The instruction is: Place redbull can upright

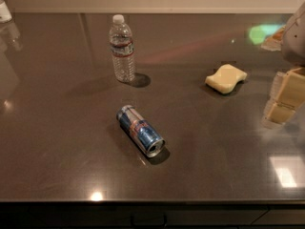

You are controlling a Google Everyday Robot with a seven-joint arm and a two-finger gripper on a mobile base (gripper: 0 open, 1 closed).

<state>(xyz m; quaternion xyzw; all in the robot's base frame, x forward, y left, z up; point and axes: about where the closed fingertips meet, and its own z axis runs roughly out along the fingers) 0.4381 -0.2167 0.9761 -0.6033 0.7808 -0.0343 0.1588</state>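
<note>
The redbull can (141,130) lies on its side near the middle of the dark countertop (62,142). Its blue and silver body runs diagonally, with the silver top end facing the front right. My gripper (285,99) hangs at the right edge of the view, above the counter. It is well to the right of the can, apart from it, and holds nothing that I can see.
A clear water bottle (122,49) with a red-striped label stands upright behind the can. A yellow sponge (226,78) lies at the back right, just left of my gripper. A small white object (4,11) sits at the far left corner. The counter's front edge runs along the bottom.
</note>
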